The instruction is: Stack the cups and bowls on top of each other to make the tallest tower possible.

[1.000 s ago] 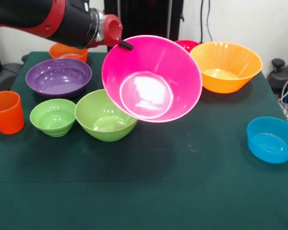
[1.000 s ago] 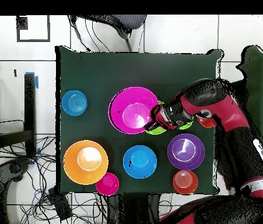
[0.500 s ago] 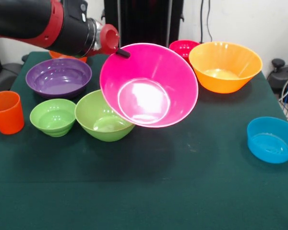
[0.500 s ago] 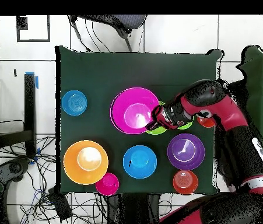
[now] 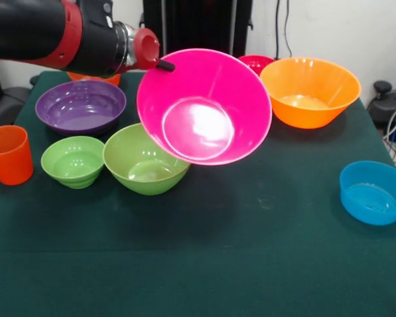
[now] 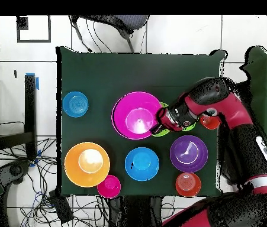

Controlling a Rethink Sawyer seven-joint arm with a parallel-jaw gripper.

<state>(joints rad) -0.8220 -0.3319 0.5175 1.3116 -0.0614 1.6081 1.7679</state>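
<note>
Green cloth covers the table (image 5: 204,264), white wall and cables behind. We have the gripper (image 5: 164,65) pinching the rim of the big pink bowl (image 5: 204,109), so the jaws are clamped on that rim at the bowl's upper edge. The bowl hangs off the jaws tilted, mouth toward the front camera, clear of the cloth. Its lower edge overlaps the medium green bowl (image 5: 145,162) in the front view, and overhead the pink bowl (image 6: 137,115) covers most of the green one; we can't tell if they touch.

Below the jaws and to the side sit the small green bowl (image 5: 73,160), the purple bowl (image 5: 80,107) and the orange cup (image 5: 9,154). On the other side of the held bowl are the big orange bowl (image 5: 310,90), a red bowl (image 5: 257,63) partly hidden, and a blue bowl (image 5: 373,191) well apart. A second blue bowl (image 6: 141,164) shows only overhead.

Our read on handling: thin glossy plastic, light, stiff enough but slippery, and a one-point rim pinch lets it swing. The rim is the only workable hold on a bowl this wide. Levelling it before release over the green bowl looks necessary, otherwise it could slide off skewed. Tower looks barely begun.
</note>
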